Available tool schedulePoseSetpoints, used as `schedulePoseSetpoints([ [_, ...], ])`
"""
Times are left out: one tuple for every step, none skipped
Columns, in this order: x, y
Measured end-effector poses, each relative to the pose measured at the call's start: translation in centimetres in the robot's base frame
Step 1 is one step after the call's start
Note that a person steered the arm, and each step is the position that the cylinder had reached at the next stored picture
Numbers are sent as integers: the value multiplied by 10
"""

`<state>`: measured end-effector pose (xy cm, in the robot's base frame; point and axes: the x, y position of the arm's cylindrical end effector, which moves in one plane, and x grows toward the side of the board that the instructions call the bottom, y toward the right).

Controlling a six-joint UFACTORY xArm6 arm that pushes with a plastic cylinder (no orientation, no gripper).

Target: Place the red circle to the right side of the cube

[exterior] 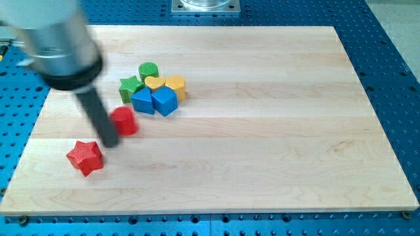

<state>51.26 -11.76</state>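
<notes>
While the red circle lies left of centre on the wooden board, the tip touches its left side. The arm carries no claw. The blue cube sits up-right of it, the red star nearer the bottom-left corner.

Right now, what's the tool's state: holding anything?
No jaws to open or close: my tip holds nothing; it sits against the red circle on the view's left, above-right of the red star.

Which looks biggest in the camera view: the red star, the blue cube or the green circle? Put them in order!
1. red star, though it lies nearest the view's bottom, which may enlarge it
2. blue cube, close behind
3. green circle, partly hidden by neighbouring blocks
</notes>
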Motion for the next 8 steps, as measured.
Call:
schedulePoseSetpoints([
  [8,20],
  [12,-5],
  [19,-44],
  [5,-19],
  [-3,20],
  [-4,-7],
  [-27,5],
  [-32,53],
])
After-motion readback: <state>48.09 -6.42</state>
